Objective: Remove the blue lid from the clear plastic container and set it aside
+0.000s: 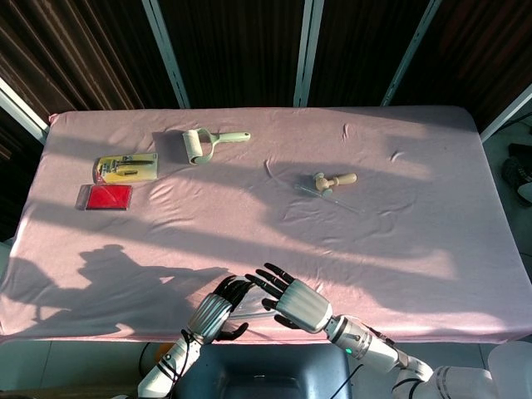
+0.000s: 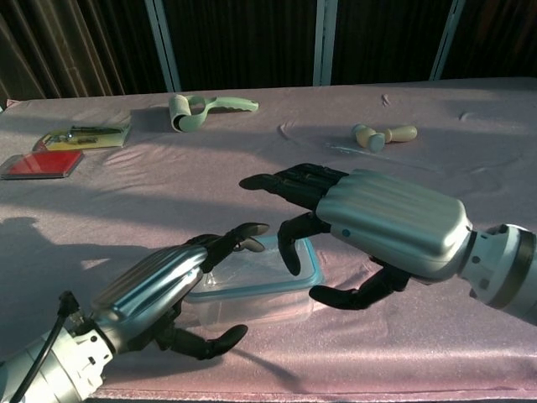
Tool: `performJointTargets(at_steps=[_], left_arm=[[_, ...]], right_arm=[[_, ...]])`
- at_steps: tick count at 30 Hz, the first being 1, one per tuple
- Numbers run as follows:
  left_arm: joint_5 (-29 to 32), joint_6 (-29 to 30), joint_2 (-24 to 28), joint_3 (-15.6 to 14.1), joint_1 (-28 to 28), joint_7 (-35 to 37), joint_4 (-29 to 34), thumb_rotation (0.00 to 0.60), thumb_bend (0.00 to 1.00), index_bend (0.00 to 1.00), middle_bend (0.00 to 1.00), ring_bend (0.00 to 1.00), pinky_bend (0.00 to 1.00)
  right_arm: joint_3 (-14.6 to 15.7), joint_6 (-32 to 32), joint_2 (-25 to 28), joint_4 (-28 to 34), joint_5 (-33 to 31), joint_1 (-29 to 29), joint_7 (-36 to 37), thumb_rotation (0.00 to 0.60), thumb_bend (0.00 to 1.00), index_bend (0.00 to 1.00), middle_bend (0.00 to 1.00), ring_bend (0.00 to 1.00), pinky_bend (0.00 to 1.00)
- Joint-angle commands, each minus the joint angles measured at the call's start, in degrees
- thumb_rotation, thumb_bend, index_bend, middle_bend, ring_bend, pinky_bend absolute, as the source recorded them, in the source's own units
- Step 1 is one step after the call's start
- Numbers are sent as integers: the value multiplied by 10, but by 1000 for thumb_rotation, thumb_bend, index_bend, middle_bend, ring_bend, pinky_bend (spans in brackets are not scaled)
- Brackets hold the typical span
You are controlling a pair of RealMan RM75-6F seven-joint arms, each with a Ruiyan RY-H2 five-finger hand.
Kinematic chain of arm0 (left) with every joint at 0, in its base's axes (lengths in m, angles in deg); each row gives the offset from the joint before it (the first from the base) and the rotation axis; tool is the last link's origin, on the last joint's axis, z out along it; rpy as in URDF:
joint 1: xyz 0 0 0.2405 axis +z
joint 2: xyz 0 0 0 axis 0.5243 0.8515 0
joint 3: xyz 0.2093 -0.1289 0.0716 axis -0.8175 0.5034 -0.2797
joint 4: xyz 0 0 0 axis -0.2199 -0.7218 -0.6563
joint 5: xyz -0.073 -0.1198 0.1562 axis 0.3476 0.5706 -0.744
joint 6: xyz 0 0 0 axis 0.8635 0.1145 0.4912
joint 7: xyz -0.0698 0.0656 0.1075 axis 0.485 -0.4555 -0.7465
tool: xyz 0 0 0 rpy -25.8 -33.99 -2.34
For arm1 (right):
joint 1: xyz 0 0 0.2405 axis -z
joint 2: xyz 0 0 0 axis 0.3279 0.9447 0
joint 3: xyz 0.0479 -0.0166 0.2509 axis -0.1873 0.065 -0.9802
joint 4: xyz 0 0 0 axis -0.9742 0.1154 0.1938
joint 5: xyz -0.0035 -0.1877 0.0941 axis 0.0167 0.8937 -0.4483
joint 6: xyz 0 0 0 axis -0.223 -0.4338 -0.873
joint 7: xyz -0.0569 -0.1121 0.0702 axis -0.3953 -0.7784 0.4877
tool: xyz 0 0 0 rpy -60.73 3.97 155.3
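Note:
The clear plastic container [image 2: 252, 304] with its blue-rimmed lid [image 2: 312, 269] sits at the table's near edge; in the head view it [image 1: 253, 309] is mostly hidden by the hands. My left hand [image 2: 155, 290] [image 1: 213, 312] brackets its left end, fingers stretched over the lid's corner and thumb low in front of the wall; no firm grip shows. My right hand [image 2: 382, 222] [image 1: 291, 301] hovers over the right end with fingers spread, one fingertip dipping toward the lid's rim and the thumb beside the right wall. It holds nothing.
A lint roller [image 2: 201, 109] lies at the back left. A yellow package [image 2: 84, 134] and a red flat box [image 2: 38, 164] lie at the far left. A wooden piece [image 2: 382, 134] lies at the back right. The pink cloth's front edge [image 2: 336, 382] runs just before the container.

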Motion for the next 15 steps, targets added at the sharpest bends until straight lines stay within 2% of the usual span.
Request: performJointTargets(at_steps=[1, 15], left_arm=[[-1, 0, 1, -1, 0, 0, 0, 600, 343, 0, 345, 264, 171], [-1, -3, 5, 2, 0, 4, -2, 600, 343, 0, 345, 264, 168]], right_arm=[[0, 1, 1, 2, -2, -1, -1, 600, 448, 640, 73, 0, 0], [1, 1, 9, 16, -8, -5, -8, 600, 448, 647, 73, 0, 0]])
